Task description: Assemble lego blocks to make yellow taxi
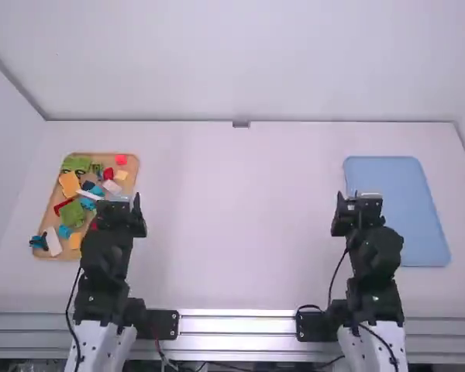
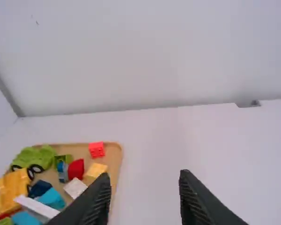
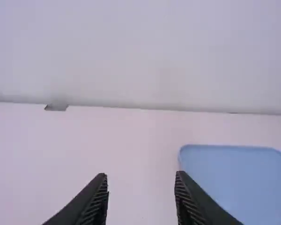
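The left pincer (image 1: pixel 118 203) stands partly open with nothing in its grip; the right pincer (image 1: pixel 362 198) is likewise partly open and holds nothing; the two are well apart, with the white table (image 1: pixel 236 217) between them.

The wooden tray (image 1: pixel 99 155) of toy blocks is to the left of the left pincer, stretching both farther out and nearer in than its tips; the yellow car piece (image 1: pixel 69 184) lies in it, left of that pincer and a little beyond it; the green car piece (image 1: pixel 76 163) is farther out again, near the tray's far left corner; beyond the pincer's tips are the small yellow block (image 1: pixel 122 175) and, past that, the bright red block (image 1: pixel 121 160); the blue tray (image 1: pixel 395 205) lies to the right of the right pincer and beyond it.
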